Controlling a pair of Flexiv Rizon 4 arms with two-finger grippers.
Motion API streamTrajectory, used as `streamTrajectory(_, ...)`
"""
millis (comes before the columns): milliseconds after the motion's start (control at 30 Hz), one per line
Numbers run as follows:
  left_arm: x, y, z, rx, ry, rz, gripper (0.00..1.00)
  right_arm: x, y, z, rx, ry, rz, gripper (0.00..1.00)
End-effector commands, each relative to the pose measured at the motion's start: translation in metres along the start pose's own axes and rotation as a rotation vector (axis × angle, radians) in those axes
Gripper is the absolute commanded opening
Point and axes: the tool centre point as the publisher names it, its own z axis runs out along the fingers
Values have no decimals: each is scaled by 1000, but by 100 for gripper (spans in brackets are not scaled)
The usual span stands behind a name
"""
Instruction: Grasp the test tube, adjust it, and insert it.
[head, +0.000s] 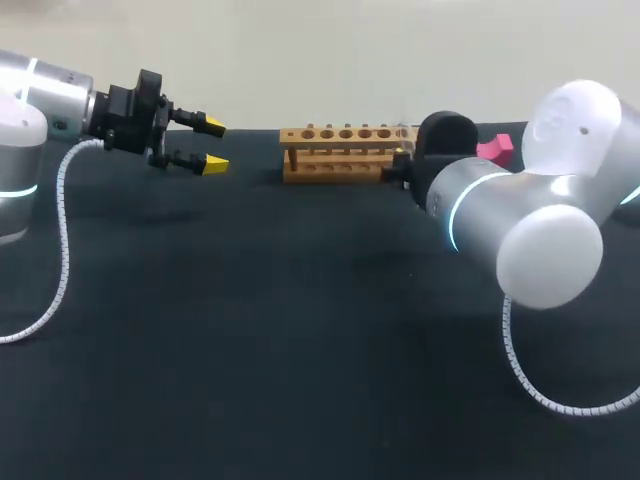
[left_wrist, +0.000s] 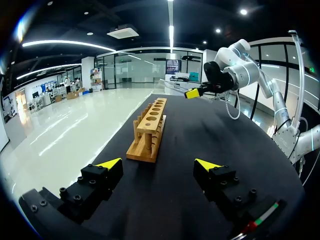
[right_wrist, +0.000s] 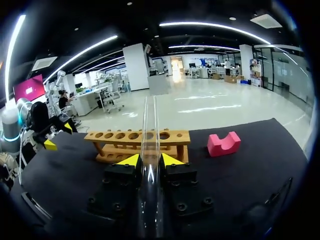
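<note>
test tube (right_wrist: 150, 125) pinched in right gripper (right_wrist: 150, 160), pointed toward wooden rack (right_wrist: 180, 136) ahead. grasp judged done; adjustment and insertion into a hole left. left gripper (left_wrist: 158, 163) spread, nothing held, rack ahead of it.

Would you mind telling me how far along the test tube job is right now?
Grasping looks done: the right gripper is shut on the test tube, which runs along its fingers. In hand, probably the adjusting: the tube is held short of the wooden rack ahead. Left: insertion, as the rack's visible holes are empty. The left gripper hangs open nearby.
</note>
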Motion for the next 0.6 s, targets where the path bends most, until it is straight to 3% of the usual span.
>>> streamTrajectory(33, 1, 1, 0, 1, -2, 3, 100, 1, 6, 13, -122, 18, -13, 0)
streamTrajectory(267, 1, 1, 0, 1, -2, 3, 100, 8, 15, 23, -94, 43, -31, 0)
streamTrajectory(600, 1, 1, 0, 1, -2, 3, 100, 16, 17, 33, 47, 57, -25, 0)
